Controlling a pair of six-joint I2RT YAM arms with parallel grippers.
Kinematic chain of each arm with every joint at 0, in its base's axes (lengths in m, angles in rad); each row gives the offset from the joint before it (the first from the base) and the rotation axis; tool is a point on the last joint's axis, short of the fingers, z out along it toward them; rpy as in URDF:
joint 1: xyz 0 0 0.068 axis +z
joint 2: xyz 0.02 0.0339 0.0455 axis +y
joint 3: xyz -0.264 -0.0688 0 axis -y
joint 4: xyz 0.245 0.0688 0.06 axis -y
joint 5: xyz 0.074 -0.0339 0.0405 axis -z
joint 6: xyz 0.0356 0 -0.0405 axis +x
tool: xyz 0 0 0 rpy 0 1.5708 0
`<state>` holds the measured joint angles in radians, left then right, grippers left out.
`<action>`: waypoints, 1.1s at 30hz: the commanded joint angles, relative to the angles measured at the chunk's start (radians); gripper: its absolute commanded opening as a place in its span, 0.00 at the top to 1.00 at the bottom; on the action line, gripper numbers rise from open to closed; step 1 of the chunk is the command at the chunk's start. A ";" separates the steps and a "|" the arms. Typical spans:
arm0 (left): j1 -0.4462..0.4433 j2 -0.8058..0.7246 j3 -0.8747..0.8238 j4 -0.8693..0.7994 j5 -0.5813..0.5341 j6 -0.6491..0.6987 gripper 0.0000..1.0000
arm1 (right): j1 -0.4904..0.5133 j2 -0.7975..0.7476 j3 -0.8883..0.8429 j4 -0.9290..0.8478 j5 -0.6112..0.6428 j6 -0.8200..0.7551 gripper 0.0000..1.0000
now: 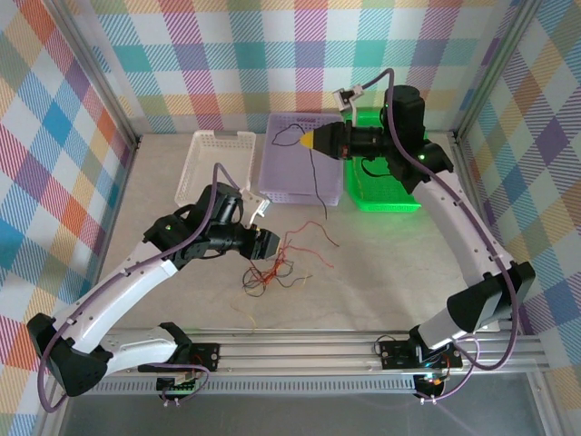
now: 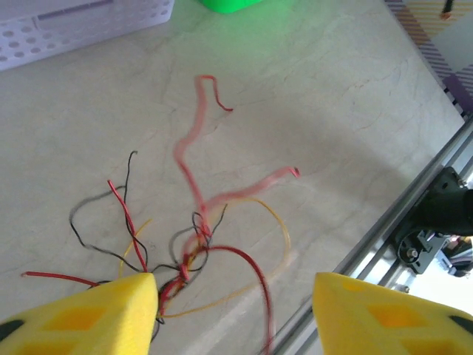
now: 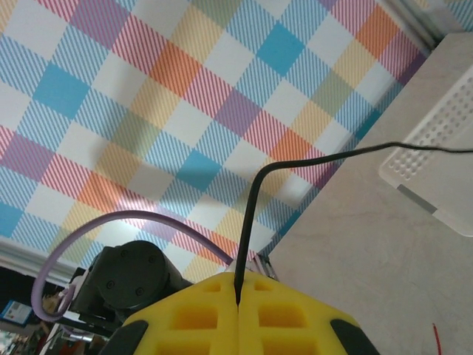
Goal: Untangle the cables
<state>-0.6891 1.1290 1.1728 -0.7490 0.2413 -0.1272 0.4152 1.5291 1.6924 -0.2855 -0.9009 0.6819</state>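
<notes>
Left gripper (image 2: pixel 233 296) jaws apart over cable tangle (image 2: pixel 185 262), table centre. Right gripper (image 3: pixel 238 296) pinched shut on black cable (image 3: pixel 251 214), above purple basket (image 1: pixel 286 177) at 12 o'clock.

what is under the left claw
A tangle of red, yellow and black cables lies on the table below the open left claw; its near end is hidden behind one yellow finger.

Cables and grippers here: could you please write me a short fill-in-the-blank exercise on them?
The cable in the right gripper is ___.
The left gripper above the tangle stands ___.
The middle basket is ___.
Missing words: black; open; purple.
</notes>
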 commanded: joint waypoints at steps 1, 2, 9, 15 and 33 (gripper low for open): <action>0.011 -0.009 0.056 0.041 -0.034 -0.014 0.35 | 0.011 0.014 0.024 0.014 -0.084 -0.032 1.00; 0.011 -0.007 0.068 0.043 -0.057 -0.019 0.33 | 0.012 0.017 0.016 0.028 -0.102 -0.026 1.00; 0.045 -0.037 0.090 0.163 -0.187 -0.133 0.00 | 0.044 -0.009 -0.086 0.104 -0.193 -0.014 1.00; 0.057 -0.052 0.067 0.257 -0.204 -0.348 0.00 | 0.065 -0.069 -0.165 0.104 -0.181 -0.062 1.00; 0.082 -0.076 -0.098 0.643 -0.099 -0.833 0.00 | 0.148 -0.112 -0.266 0.190 -0.219 -0.108 1.00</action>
<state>-0.6228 1.0447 1.0828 -0.2020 0.0887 -0.9039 0.5545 1.4296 1.4353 -0.1486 -1.0725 0.5972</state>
